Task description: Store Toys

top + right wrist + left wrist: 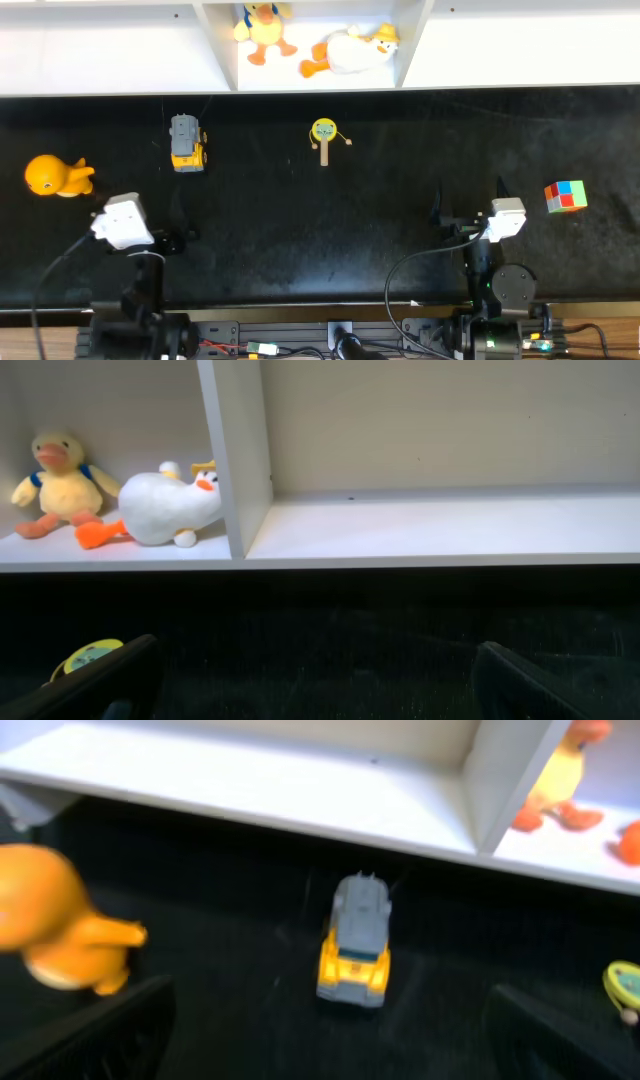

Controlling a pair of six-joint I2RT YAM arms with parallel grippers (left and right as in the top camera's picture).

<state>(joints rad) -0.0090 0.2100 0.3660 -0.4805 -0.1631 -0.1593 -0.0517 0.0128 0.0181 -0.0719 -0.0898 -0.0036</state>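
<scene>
A grey and yellow toy truck (186, 142) stands on the black table, straight ahead of my open left gripper (330, 1058) and some way off; the truck (357, 942) faces away from the shelf. An orange toy (55, 176) sits at the table's left. A yellow-green rattle drum (324, 138) lies near the middle. A multicoloured cube (565, 196) rests at the right. My right gripper (315, 702) is open over bare table, facing the shelf. A yellow plush duck (262, 30) and a white plush duck (350, 50) lie in the shelf's middle compartment.
The white shelf (120, 60) runs along the table's far edge, split by upright dividers (235, 460). Its left compartment (250, 780) and right compartment (450, 520) hold nothing. Cables and the arm bases line the near edge.
</scene>
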